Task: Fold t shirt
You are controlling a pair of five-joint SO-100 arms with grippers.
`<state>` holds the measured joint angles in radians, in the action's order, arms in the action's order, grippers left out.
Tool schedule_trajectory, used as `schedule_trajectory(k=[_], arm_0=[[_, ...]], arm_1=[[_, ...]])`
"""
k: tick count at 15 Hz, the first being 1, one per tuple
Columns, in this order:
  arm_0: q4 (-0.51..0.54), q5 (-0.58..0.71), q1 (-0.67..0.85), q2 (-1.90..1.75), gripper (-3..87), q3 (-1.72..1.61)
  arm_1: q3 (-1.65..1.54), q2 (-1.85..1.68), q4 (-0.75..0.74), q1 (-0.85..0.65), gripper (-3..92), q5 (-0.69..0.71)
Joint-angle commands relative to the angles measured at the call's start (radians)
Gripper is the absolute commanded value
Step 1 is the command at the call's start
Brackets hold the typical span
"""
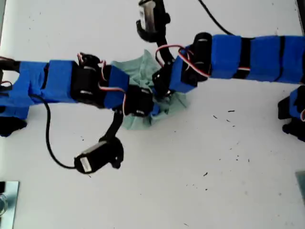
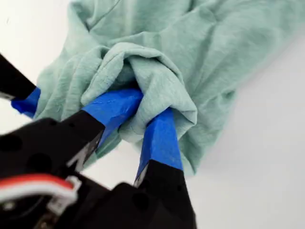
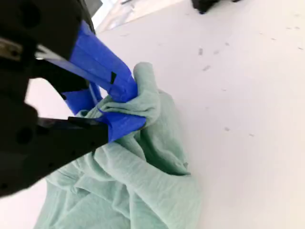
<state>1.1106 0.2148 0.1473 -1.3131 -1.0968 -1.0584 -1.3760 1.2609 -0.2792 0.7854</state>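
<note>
The t shirt is a crumpled pale green heap in the middle of the white table, not spread flat. Two blue-taped arms reach in from the exterior view's left and right, and their grippers meet on the heap. The wrist views do not show which arm is which. My first gripper is shut on a bunched fold of the t shirt. The other gripper's blue fingertip shows beside it. My second gripper is shut on a ridge of the t shirt.
The wrist cameras stick out from the arms. A black cable loops over the table toward the exterior view's left. A dark arm base stands at the exterior view's right edge. A metal piece lies in its lower left corner.
</note>
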Motion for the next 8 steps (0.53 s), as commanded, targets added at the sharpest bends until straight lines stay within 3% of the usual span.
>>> schedule_trajectory(k=[1, 4, 6, 7, 8], arm_0=[[0.002, 0.012, 0.086, -0.104, -0.2, -0.002], [0.002, 0.000, 0.138, -0.170, -0.2, -0.097], [0.003, -0.014, 0.193, -0.364, 29.5, -0.272], [-0.031, -0.040, 0.252, -0.552, 31.1, -0.454], [-0.112, -0.046, 0.314, -0.799, 30.9, -0.693]], arm_1=[[0.044, -0.071, -0.101, -0.074, 1.5, 0.041], [0.003, -0.071, -0.132, -0.107, 1.5, 0.060], [0.034, -0.094, -0.109, -0.150, 29.3, 0.097], [-0.012, -0.166, -0.123, -0.193, 34.3, 0.112], [-0.121, -0.282, -0.178, -0.236, 49.1, 0.126]])
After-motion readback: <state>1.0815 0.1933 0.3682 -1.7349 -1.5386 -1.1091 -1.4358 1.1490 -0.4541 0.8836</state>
